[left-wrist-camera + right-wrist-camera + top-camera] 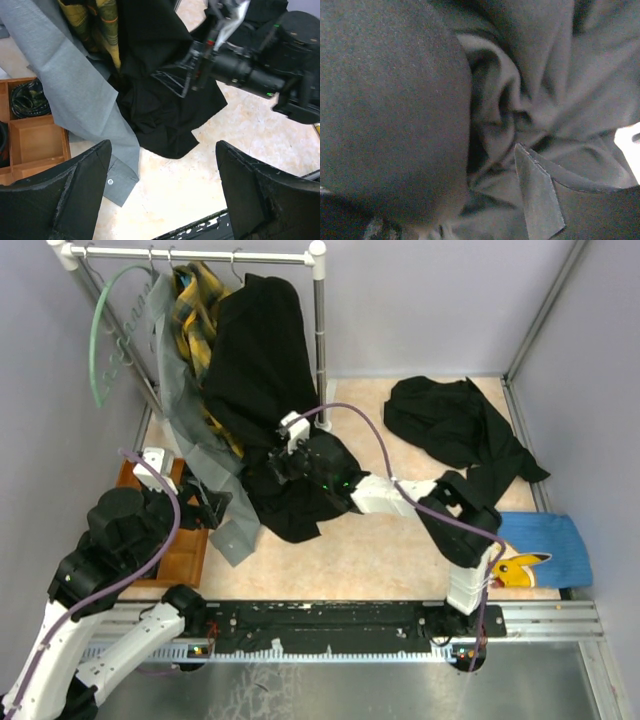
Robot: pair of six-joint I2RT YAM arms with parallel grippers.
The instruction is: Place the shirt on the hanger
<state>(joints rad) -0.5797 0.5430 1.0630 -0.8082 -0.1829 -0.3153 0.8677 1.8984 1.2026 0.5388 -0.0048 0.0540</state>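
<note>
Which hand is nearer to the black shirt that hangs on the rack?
Right. The right hand is at the lower folds of the shirt, and black fabric fills its camera view. The left hand is farther left, by the wooden tray, apart from the shirt.

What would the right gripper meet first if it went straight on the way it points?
The black shirt; its folds fill the right gripper's wrist view, apparently pressed close against it.

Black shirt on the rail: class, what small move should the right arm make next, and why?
Probably ease the right gripper back from the black shirt: it already hangs from the rail, with its lower fabric bunched against the fingers.
</note>
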